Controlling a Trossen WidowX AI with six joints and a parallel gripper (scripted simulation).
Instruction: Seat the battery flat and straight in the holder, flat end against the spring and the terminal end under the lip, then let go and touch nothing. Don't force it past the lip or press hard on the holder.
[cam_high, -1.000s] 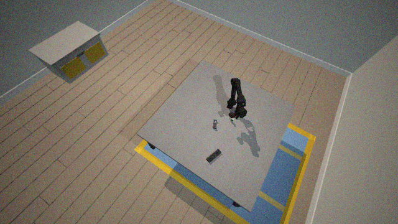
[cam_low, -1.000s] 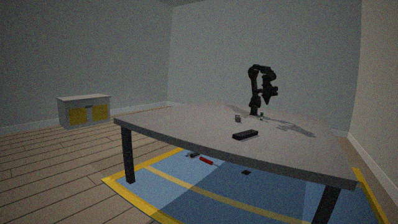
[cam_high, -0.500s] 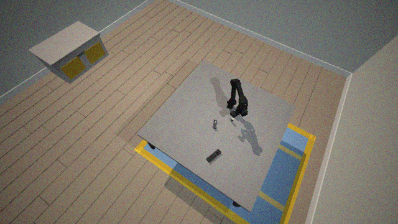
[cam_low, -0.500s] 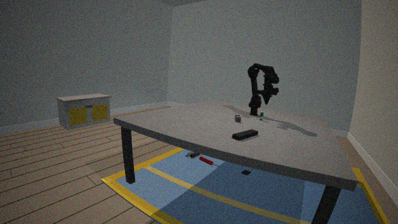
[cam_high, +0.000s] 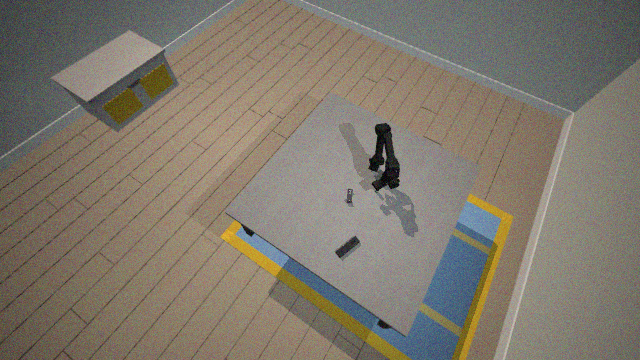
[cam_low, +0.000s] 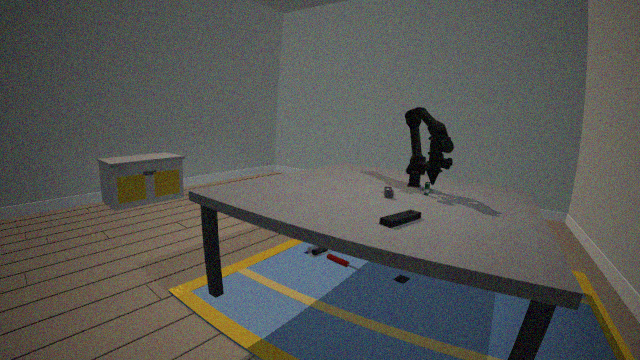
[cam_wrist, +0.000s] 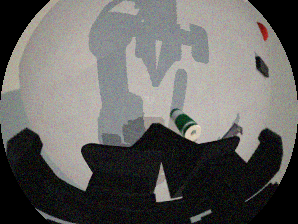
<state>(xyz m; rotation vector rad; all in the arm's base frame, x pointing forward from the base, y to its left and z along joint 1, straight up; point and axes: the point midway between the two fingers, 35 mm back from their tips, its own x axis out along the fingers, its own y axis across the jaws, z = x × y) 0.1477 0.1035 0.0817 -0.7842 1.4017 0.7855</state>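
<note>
The green battery (cam_low: 427, 188) (cam_wrist: 184, 121) stands upright on the table, its pale terminal end up. In the top view the arm hides it. The small grey holder (cam_high: 349, 195) (cam_low: 388, 192) lies on the table a short way from it; in the wrist view the holder (cam_wrist: 235, 131) is partly hidden behind a finger. My gripper (cam_high: 376, 187) (cam_low: 433, 183) (cam_wrist: 155, 126) is shut and empty. It points down, its tips close to the battery and around the height of its top; whether they touch it I cannot tell.
A black block (cam_high: 347, 247) (cam_low: 400, 218) (cam_wrist: 261, 66) lies on the grey table (cam_high: 300, 200) (cam_low: 300, 200), beyond the holder from the arm. A red object (cam_wrist: 263, 31) shows at the wrist view's right edge. Tools lie on the blue floor mat. A cabinet (cam_high: 107, 65) (cam_low: 141, 180) stands far off.
</note>
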